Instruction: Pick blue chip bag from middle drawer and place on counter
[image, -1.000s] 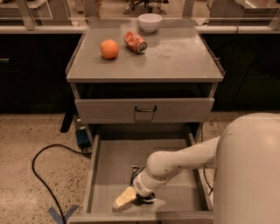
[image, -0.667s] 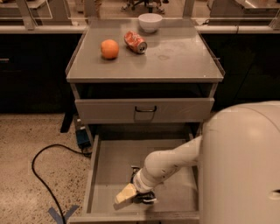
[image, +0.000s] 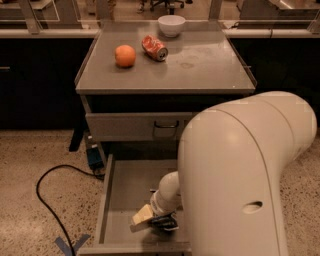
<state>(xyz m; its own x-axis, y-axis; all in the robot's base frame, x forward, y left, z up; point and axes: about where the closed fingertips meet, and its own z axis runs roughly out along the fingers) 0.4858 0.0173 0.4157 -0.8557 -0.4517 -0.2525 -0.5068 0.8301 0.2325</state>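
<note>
The middle drawer (image: 131, 187) is pulled open below the cabinet, its grey floor mostly bare. My gripper (image: 150, 221) reaches down into the drawer's front part, close to the floor. A small dark blue crumpled piece with pale print, the blue chip bag (image: 167, 223), shows right under and beside the gripper; most of it is hidden by the wrist. The counter (image: 202, 65) is the grey cabinet top above. My arm's big white shell (image: 240, 175) covers the drawer's right side.
On the counter stand an orange (image: 125, 55), a crushed orange-red soda can (image: 154, 48) and a white bowl (image: 171, 25) at the back. A shut drawer front with a dark handle (image: 165, 125) sits above the open drawer. A black cable (image: 44, 200) loops on the floor at left.
My arm's white shell has swung left and now fills much more of the view. The gripper stays low in the drawer's front part, at about the same spot.
</note>
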